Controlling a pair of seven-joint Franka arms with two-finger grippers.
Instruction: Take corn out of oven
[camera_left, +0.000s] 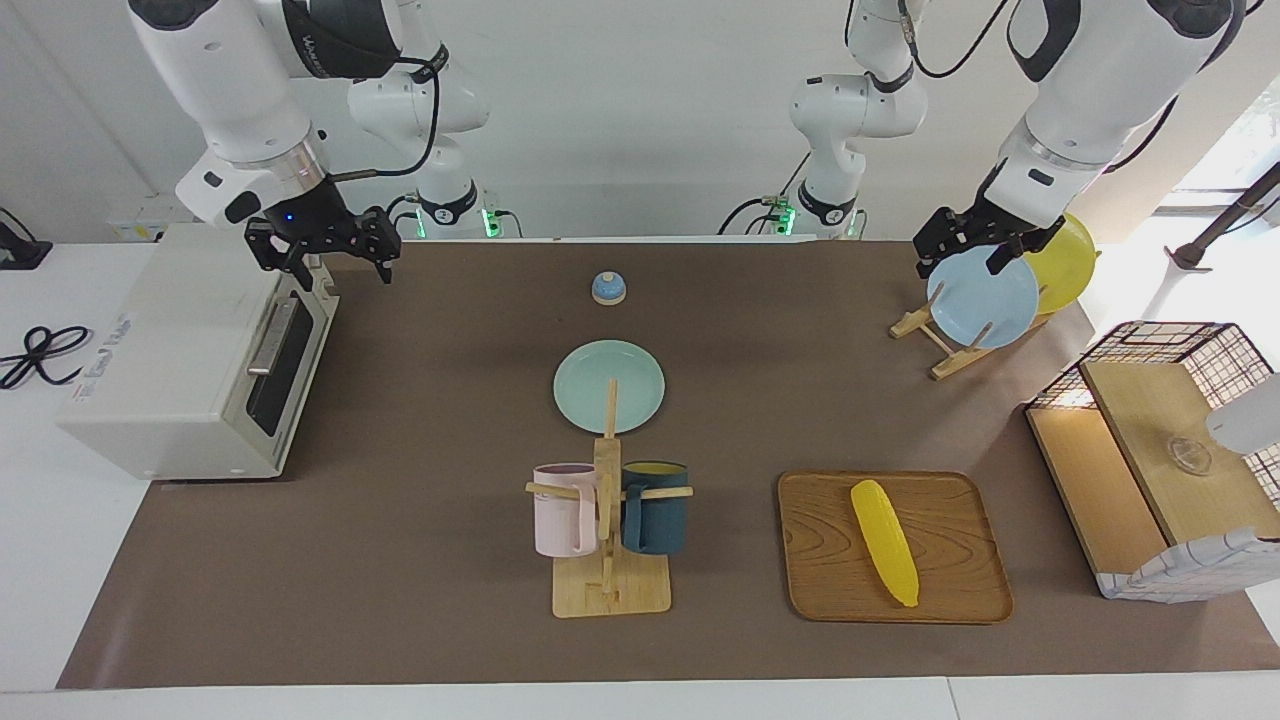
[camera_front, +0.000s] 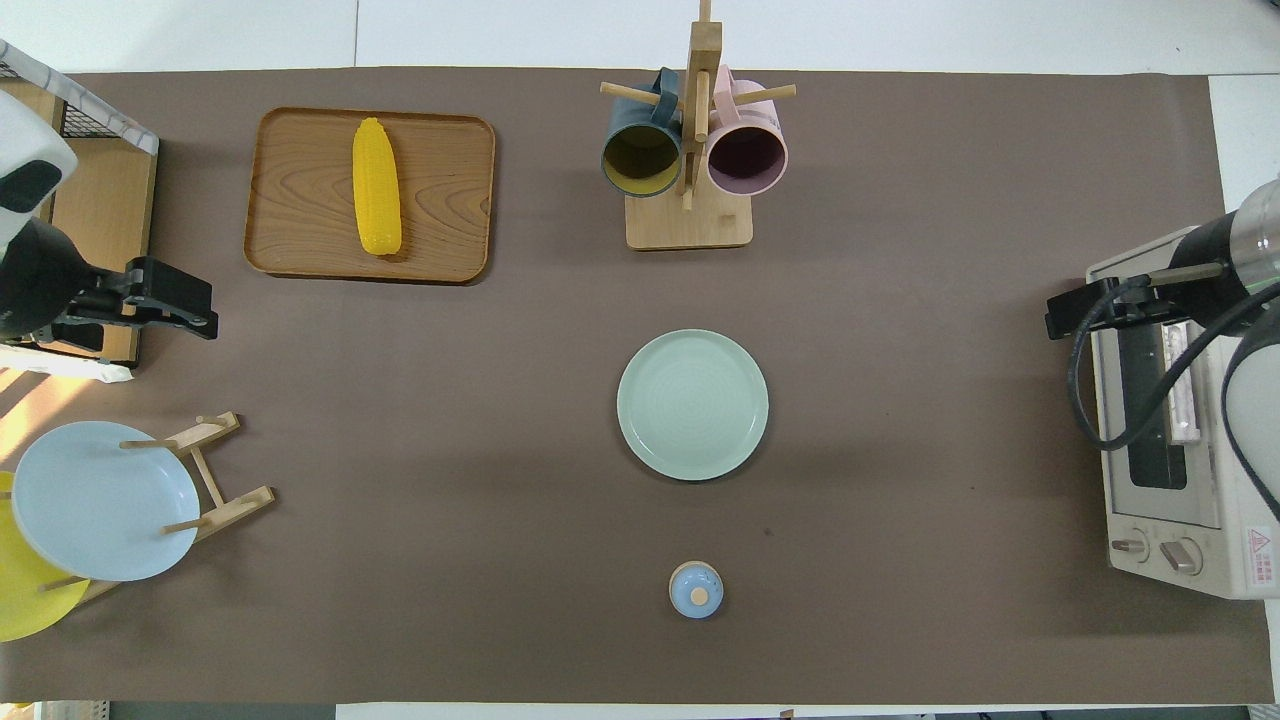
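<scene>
The corn (camera_left: 885, 541) lies on the tray (camera_left: 820, 560), oven (camera_left: 190, 360) door shut. The right gripper (camera_left: 322, 250) hangs open over the oven and should lift clear without catching the handle (camera_left: 270, 335). The left gripper (camera_left: 975, 252), open, waits over the plate rack (camera_left: 940, 350).

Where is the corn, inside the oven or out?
Out. The corn lies flat on the wooden tray, toward the left arm's end of the table. The oven stands at the right arm's end, its door shut.

facing: high, toward robots | overhead: steeply down | shared: table (camera_left: 450, 560)
</scene>
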